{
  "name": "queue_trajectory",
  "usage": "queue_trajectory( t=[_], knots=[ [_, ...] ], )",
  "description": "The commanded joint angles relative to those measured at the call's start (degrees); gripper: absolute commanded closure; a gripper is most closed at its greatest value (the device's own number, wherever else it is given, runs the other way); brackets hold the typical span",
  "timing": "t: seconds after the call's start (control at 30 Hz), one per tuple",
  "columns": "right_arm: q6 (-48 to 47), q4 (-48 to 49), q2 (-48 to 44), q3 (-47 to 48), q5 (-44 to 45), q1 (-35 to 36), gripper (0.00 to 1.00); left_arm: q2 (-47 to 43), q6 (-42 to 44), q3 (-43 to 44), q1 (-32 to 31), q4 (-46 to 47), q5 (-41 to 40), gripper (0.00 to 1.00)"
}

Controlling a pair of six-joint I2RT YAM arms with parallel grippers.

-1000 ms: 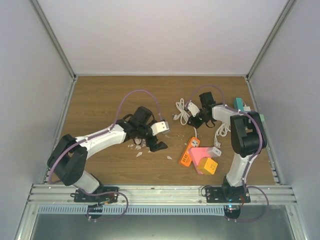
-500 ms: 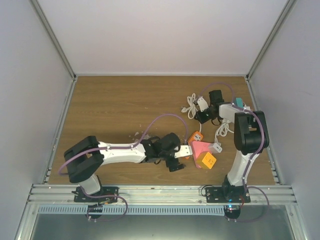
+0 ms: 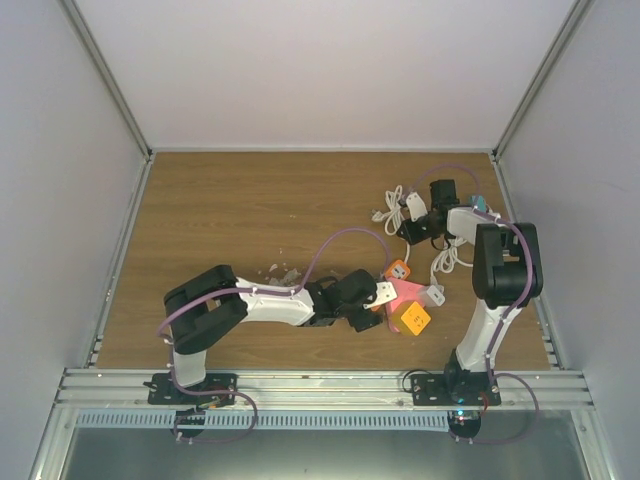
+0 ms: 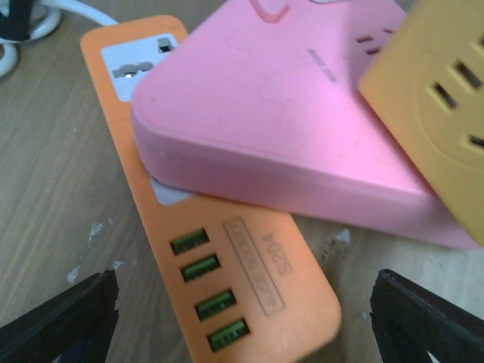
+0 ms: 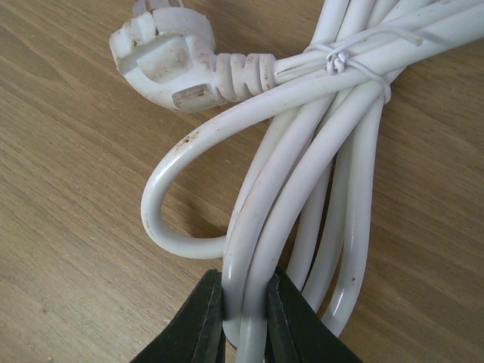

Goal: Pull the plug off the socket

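Straddling the orange strip [image 4: 227,287], the left end effector [image 4: 242,321] is held wide apart. Nothing is gripped or touched by its fingertips [image 4: 60,318], which are seen at 7 and 5 o'clock of the left wrist view. The strip is partly covered by the pink socket [image 4: 280,128], and a yellow cube [image 4: 439,98] is seen just beside it at 2 o'clock of that view. This cluster is found at about 4 o'clock on the worktop [image 3: 200,220]. The right end effector [image 5: 243,318] is clamped on strands of the white cable [image 5: 302,189], which is bundled and tied, at about 2 o'clock on the worktop. The plug [image 5: 162,64] is seen lying on the wood at 10 o'clock of the right wrist view, well apart from the pink socket.
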Motion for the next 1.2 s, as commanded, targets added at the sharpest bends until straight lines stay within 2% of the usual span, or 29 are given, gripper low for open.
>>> queue_trajectory(
  t=[0.0, 0.2, 0.37, 0.57, 0.77, 0.83, 1.17],
  knots=[
    [0.51, 1.00, 1.15, 0.14, 0.04, -1.06, 0.98, 3.07, 1.96, 2.51, -0.42, 7.27, -4.44, 0.12],
    [0.38, 0.37, 0.55, 0.32, -1.78, -3.24, 0.91, 6.27, 2.79, 4.95, 0.10, 7.14, -4.87, 0.35],
    [-0.10, -0.53, -0.01, 0.66, -3.76, -3.51, 0.79, 6.32, 3.69, 4.14, 0.57, 7.16, -6.62, 0.45],
    [-0.82, -1.41, -1.23, 1.16, -6.38, -3.74, 0.36, 4.09, 5.85, 1.99, 3.95, 5.88, -2.65, 0.58],
    [-1.87, -2.94, -3.00, 2.27, -10.02, -4.58, 0.13, 0.50, 9.26, -0.89, 8.13, 2.37, 5.45, 0.64],
    [-2.96, -3.39, -3.80, 2.53, -12.43, -4.94, 0.01, -0.33, 11.98, -0.97, 9.93, -0.38, 9.98, 0.64],
    [-13.80, -7.43, -8.32, 2.40, -26.69, -5.19, 0.00, -8.01, 25.00, -5.76, 20.19, -7.96, 23.14, 0.67]
  ],
)
